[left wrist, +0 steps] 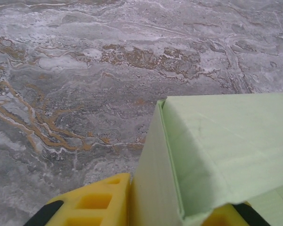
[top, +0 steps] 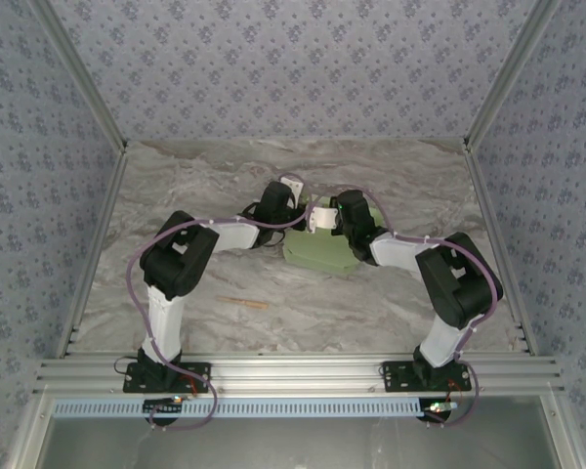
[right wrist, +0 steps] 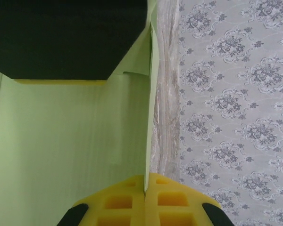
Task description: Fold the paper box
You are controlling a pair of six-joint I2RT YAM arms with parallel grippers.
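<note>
The paper box (top: 317,256) lies on the marble-patterned worktop (top: 195,186) a little past the middle, between your two arms. It is partly formed, with at least one wall raised. Your left tool (left wrist: 170,205) has its yellow fingers on either side of that raised, doubled-over wall and is closing on it near a corner. The fold along the wall's top is loose, and the inner layer gapes away from the outer one. Your right tool (right wrist: 145,183) has its fingers pressed together on a thin edge of the same card. That edge runs straight up from between them, with a broad green panel to one side.

My reading is that you are setting a side wall, so treat the right tool as the anchor and the left as the folder. Hold the right grip steady so the box doesn't slide on the smooth worktop. With the left, work the doubled wall along its score line rather than at the corner alone, since thin card will likely buckle or tear under a hard pinch in one spot. Aim for a wall square to the base with the loose layer tucked flush. Mind the two wrists, which sit very near each other over the box. The thin tan stick (top: 242,303) lies well apart, nearer you, so leave it.
</note>
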